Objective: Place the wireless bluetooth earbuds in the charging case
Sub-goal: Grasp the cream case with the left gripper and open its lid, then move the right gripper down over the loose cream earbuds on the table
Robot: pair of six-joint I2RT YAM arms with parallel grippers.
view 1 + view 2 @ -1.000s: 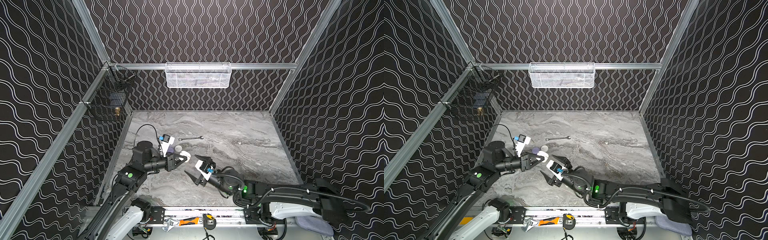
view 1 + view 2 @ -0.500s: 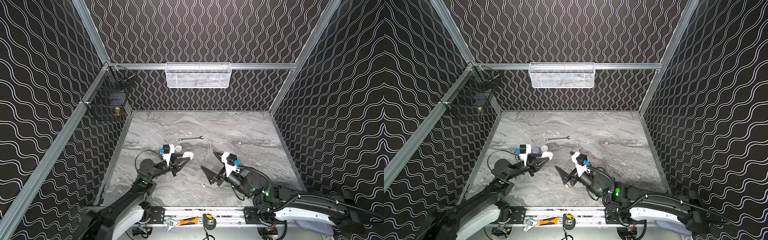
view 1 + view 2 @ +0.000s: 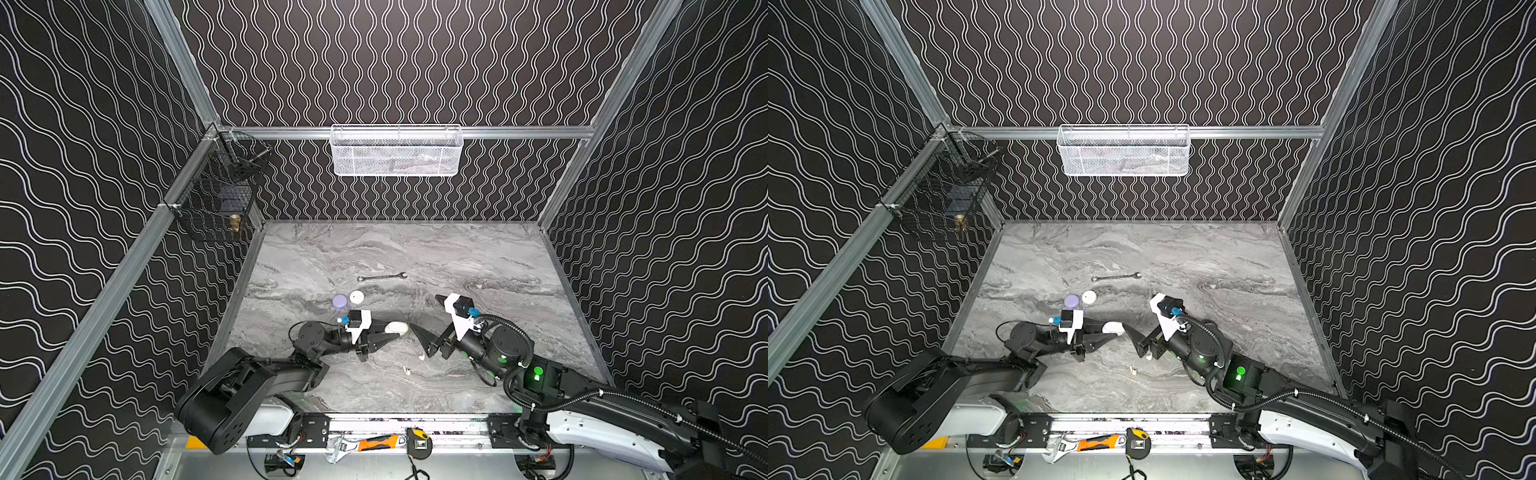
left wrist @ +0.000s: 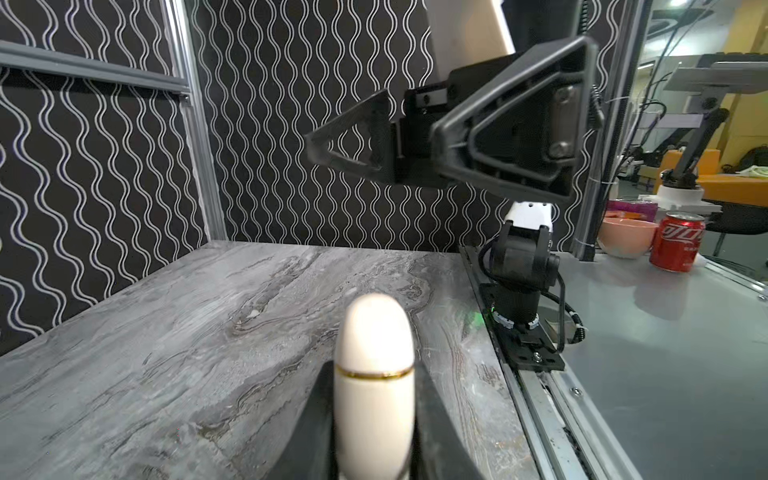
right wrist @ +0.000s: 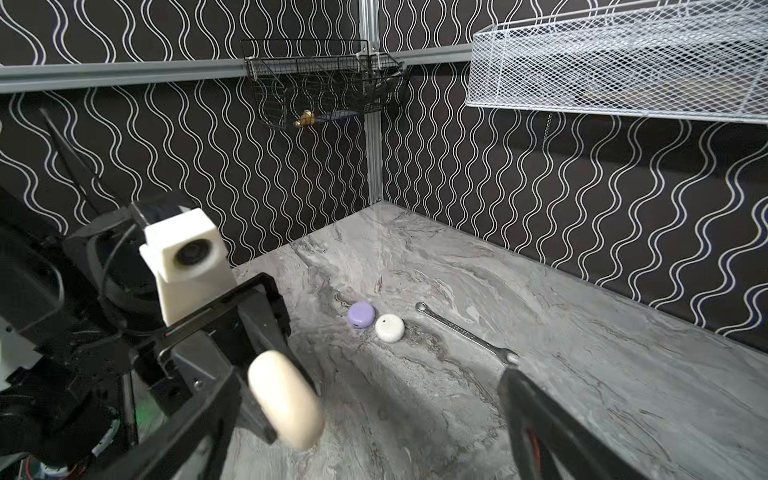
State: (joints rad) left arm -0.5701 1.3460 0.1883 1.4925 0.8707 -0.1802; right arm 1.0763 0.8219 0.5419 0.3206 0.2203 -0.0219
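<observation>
My left gripper [image 3: 390, 333] is shut on a closed cream charging case [image 3: 397, 328] with a gold seam, held well above the marble table near the front middle. The left wrist view shows the case [image 4: 374, 332] sticking out between the jaws. My right gripper [image 3: 430, 321] faces it from the right, open wide and empty, a short gap away. In the right wrist view the case [image 5: 286, 401] hangs off to one side of the open jaws. Two tiny white earbuds [image 3: 421, 356] [image 3: 407, 370] lie on the table in front of the right gripper, in both top views [image 3: 1147, 356].
A lavender round case [image 3: 340, 301] and a white round case [image 3: 356, 296] sit behind the left gripper. A slim steel wrench [image 3: 382, 276] lies farther back. A white mesh basket [image 3: 397, 151] and a black wire basket [image 3: 216, 199] hang on the walls.
My left gripper has carried the cream case a little right and nearer the front. My right gripper has drawn back to the right and opened wider, uncovering the two earbuds.
</observation>
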